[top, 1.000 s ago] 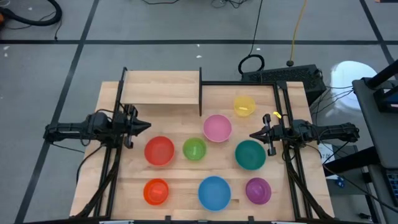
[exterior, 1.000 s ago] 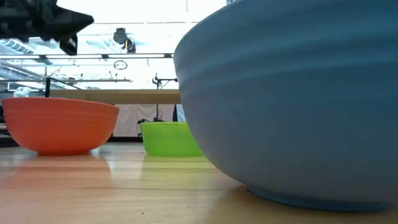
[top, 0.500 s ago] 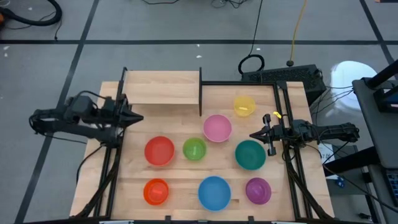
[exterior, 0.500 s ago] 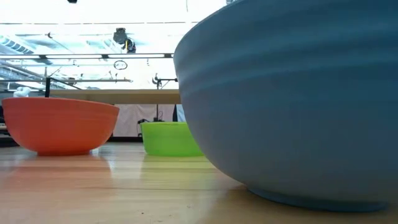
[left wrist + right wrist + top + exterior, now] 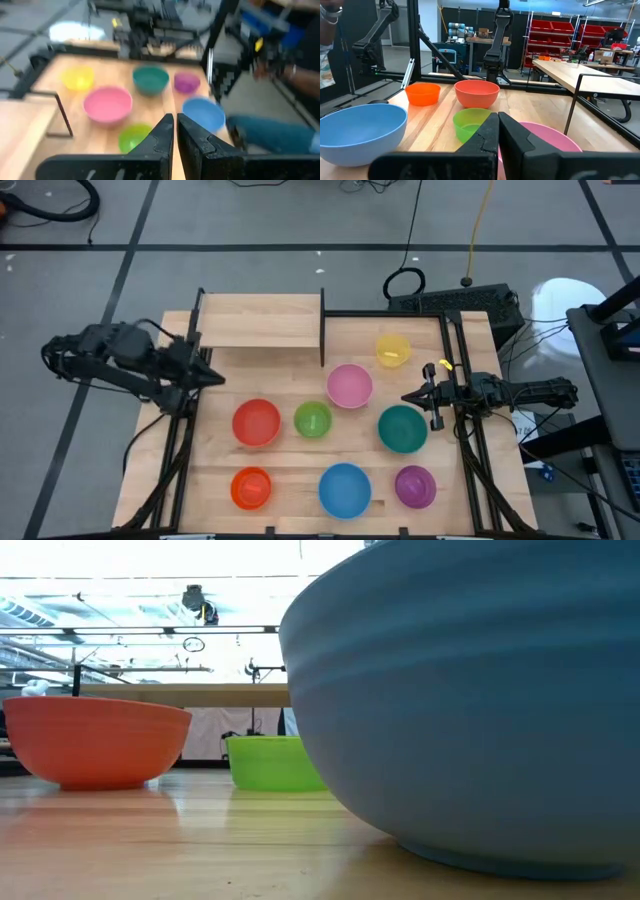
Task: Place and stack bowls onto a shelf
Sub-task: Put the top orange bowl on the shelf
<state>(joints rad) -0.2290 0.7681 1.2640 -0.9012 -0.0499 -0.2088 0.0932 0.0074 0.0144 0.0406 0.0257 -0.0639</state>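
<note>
Seen from above, the light-wood tabletop (image 5: 300, 480) carries the shelf (image 5: 258, 320) at its far-left corner, board bare, w/ eight bowls spread on the table beside and in front of it. Blue bowl (image 5: 345, 488), biggest in frame, sits front-centre, btwn orange bowl (image 5: 251, 487) and purple bowl (image 5: 415, 485). Mid row: red bowl (image 5: 257, 422), green bowl (image 5: 313, 419), teal bowl (image 5: 402, 429). Pink bowl (image 5: 349, 385) and yellow bowl (image 5: 392, 348) lie nearer the shelf. Left gripper (image 5: 214, 377) hangs at the left edge, fingers nearly together, nothing held. Right gripper (image 5: 408, 396) hangs at the right side beside the teal bowl, fingers together, nothing held.
</note>
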